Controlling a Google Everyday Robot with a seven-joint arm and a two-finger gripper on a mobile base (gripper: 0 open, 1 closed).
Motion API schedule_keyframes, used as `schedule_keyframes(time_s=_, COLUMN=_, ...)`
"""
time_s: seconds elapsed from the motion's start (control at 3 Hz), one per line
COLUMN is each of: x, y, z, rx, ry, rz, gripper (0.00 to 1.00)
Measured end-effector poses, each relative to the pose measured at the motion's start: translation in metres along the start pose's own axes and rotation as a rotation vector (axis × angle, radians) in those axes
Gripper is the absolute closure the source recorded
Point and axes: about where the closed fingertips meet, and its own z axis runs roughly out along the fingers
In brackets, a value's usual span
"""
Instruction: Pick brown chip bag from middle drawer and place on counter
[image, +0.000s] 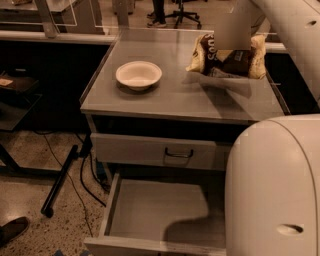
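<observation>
The brown chip bag (226, 61) is at the back right of the counter (175, 97), and I cannot tell whether it rests on the surface or hangs just above it. My gripper (232, 31) is directly over the bag's top, hiding its upper middle. The bag's cream-yellow ends stick out on both sides. The middle drawer (155, 207) is pulled open below, and its grey floor is bare where it shows. Its right part is hidden behind my arm.
A white round bowl (139, 75) stands on the counter's left half. The upper drawer front with a dark handle (179, 152) is closed. My arm's large white casing (272, 185) fills the lower right. Cables and a black stand leg (60, 182) lie on the floor at left.
</observation>
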Motion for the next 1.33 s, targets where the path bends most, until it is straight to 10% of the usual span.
schedule_keyframes(time_s=1.33, x=0.0, y=0.0001, z=0.0001, rx=0.0, ry=0.0, rz=0.0, gripper=0.0)
